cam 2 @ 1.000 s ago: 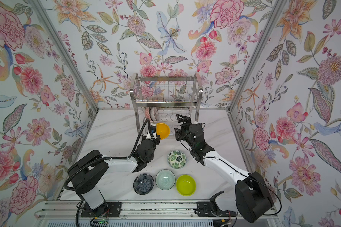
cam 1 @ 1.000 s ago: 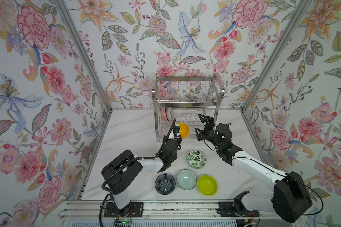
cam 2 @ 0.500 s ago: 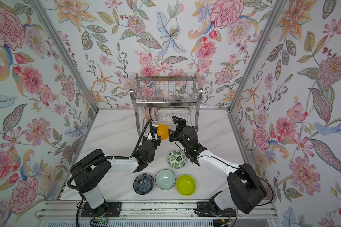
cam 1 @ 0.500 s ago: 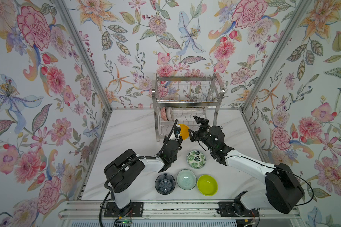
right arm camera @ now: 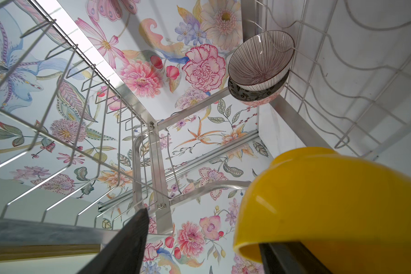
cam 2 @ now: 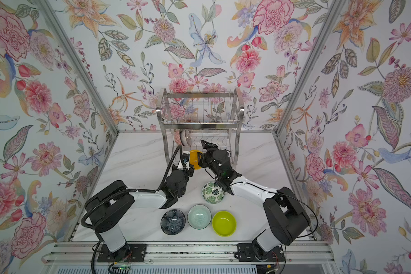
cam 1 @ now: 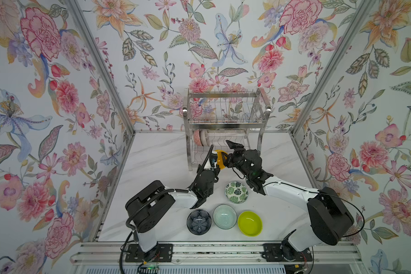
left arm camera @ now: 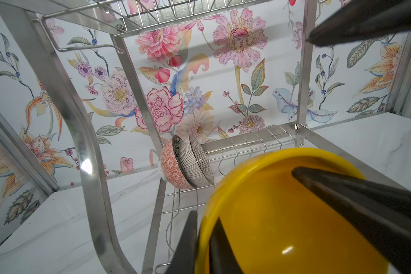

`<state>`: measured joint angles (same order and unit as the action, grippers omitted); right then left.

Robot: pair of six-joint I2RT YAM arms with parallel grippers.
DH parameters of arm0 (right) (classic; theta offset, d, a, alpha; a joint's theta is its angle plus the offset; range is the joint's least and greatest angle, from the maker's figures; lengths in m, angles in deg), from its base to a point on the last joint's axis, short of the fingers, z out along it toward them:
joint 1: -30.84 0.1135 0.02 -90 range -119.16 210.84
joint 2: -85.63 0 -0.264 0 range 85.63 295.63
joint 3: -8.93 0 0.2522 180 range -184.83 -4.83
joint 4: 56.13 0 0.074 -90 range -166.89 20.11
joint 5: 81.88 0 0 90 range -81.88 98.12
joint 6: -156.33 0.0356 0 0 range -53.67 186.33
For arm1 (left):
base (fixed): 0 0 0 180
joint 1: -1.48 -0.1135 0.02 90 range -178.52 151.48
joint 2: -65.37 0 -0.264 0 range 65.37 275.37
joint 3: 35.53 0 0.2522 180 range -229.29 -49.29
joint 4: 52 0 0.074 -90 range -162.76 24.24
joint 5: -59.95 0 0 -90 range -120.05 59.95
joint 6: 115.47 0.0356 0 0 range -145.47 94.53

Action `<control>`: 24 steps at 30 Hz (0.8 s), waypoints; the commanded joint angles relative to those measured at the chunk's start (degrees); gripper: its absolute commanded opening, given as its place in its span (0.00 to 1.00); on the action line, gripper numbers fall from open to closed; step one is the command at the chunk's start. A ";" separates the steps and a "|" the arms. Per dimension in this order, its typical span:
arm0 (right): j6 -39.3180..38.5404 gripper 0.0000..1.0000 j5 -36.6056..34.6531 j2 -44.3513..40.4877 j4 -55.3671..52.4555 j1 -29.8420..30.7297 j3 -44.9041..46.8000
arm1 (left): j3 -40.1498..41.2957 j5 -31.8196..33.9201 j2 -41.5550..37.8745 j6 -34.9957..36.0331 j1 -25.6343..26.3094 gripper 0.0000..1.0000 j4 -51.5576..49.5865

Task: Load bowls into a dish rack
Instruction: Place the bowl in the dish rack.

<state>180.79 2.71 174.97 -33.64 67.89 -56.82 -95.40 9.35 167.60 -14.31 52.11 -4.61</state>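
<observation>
Orange-yellow bowl hangs on edge at the dish rack's 6 o'clock, its rim pinched by the left gripper. A second ago the right gripper stood apart at the bowl's 3 o'clock; now it is against it, jaws parted astride the rim. Only the left wrist view shows one right finger inside the bowl; both wrist views show the outer finger clear of it. A striped bowl nests in a pink bowl at the lower tier's 9 o'clock end.
</observation>
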 commanded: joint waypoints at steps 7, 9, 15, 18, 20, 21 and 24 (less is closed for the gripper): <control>1.90 0.39 -1.10 5.78 4.46 0.02 -3.60 | 1.81 1.18 -0.06 1.55 0.95 0.00 6.08; 1.24 0.33 -1.58 5.66 3.88 -0.22 -3.43 | 2.16 1.44 -0.15 1.81 1.02 0.00 6.18; -0.16 0.15 -2.20 5.58 4.71 -0.25 -2.62 | 2.38 1.78 -0.54 1.54 0.96 0.00 5.72; -1.28 0.05 -2.60 5.74 6.31 -0.35 -1.94 | 2.55 2.26 -0.72 0.81 0.98 0.00 5.58; -1.91 0.02 -2.42 5.89 7.77 -0.53 -1.46 | 2.75 2.16 -0.98 0.00 0.96 0.05 5.27; -2.34 0.01 -2.24 5.99 8.80 -0.50 -1.15 | 2.81 2.09 -1.18 -0.46 0.98 0.09 5.03; -3.71 0.00 -2.12 6.54 13.14 -0.69 0.06 | 3.38 1.67 -1.99 -0.72 0.96 0.14 4.42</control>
<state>182.10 5.16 180.33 -27.15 69.34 -57.61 -93.78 10.49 167.60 -14.35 52.13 -1.18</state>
